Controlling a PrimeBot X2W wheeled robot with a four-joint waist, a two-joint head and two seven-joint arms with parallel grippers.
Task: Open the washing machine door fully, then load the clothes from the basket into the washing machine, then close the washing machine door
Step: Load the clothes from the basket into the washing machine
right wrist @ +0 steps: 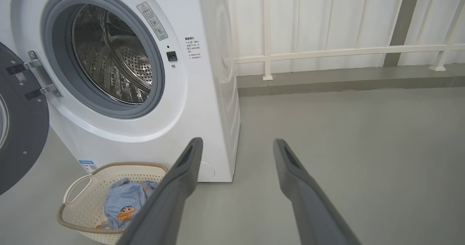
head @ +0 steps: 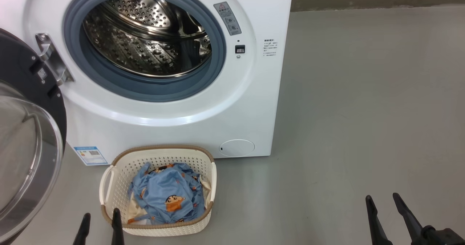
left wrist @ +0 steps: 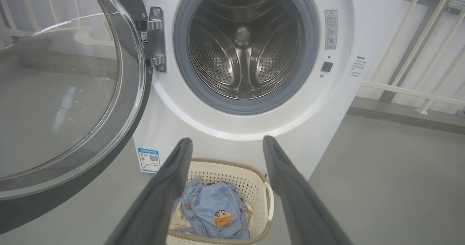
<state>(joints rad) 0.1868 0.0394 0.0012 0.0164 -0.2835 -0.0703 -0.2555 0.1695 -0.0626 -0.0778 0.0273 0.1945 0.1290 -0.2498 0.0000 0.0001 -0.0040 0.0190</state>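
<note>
The white washing machine (head: pixel 170 125) stands with its steel drum (head: pixel 147 37) exposed and bare. Its black washing machine door (head: pixel 25 139) with the glass bowl is swung out wide on the left. On the floor in front sits the cream basket (head: pixel 160 157) holding the light blue cartoon-print clothes (head: pixel 167 196) over some cream cloth. My left gripper (head: pixel 100 216) is open just left of the basket's near corner, nothing between its fingers. My right gripper (head: pixel 383 201) is open over bare floor, well to the right of the basket. The left wrist view looks past open fingers (left wrist: pixel 167 187) onto the clothes (left wrist: pixel 216 210).
Grey floor (head: pixel 363 110) spreads to the right of the machine. A white railing (right wrist: pixel 327 52) and a low grey kerb (right wrist: pixel 345 79) run along the wall behind. The open door (left wrist: pixel 65 92) takes up the room on the left.
</note>
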